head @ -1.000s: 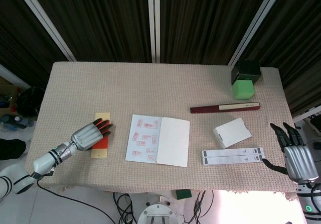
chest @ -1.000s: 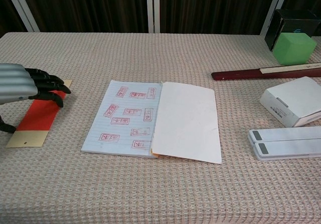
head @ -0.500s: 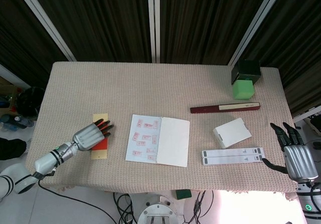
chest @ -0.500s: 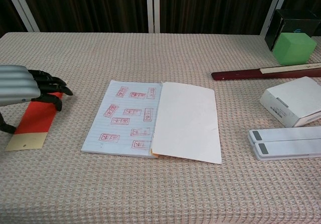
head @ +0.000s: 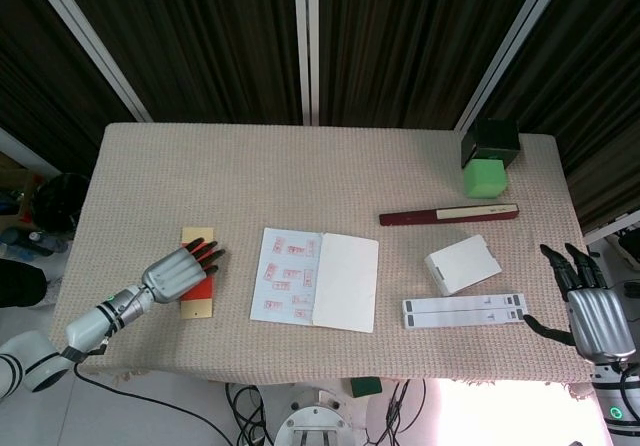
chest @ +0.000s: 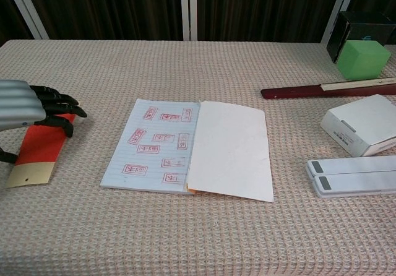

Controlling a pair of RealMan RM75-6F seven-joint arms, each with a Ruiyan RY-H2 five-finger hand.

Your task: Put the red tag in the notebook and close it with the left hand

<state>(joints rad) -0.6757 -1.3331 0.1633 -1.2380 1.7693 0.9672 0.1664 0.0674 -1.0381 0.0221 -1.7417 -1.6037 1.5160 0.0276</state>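
Note:
The red tag (head: 201,294) with cream ends lies flat near the table's front left, left of the open notebook (head: 315,278). In the chest view the tag (chest: 38,146) runs slanted under my left hand (chest: 28,106). That hand (head: 180,271) lies over the tag's upper part with its dark fingertips (chest: 68,110) stretched out past the tag's right edge; the thumb sits apart at the frame's left edge. The notebook (chest: 192,149) shows a lined page with red stamps on the left and a blank page on the right. My right hand (head: 590,304) hovers off the table's right front corner, fingers spread, holding nothing.
A black box (head: 490,138) and a green cube (head: 486,177) stand at the back right. A dark red strip (head: 447,213), a white box (head: 462,263) and a pair of white bars (head: 465,311) lie right of the notebook. The table's front edge is close to the tag.
The left hand has hardly moved, and the tag has slid slightly left under its fingers. The right hand stays still.

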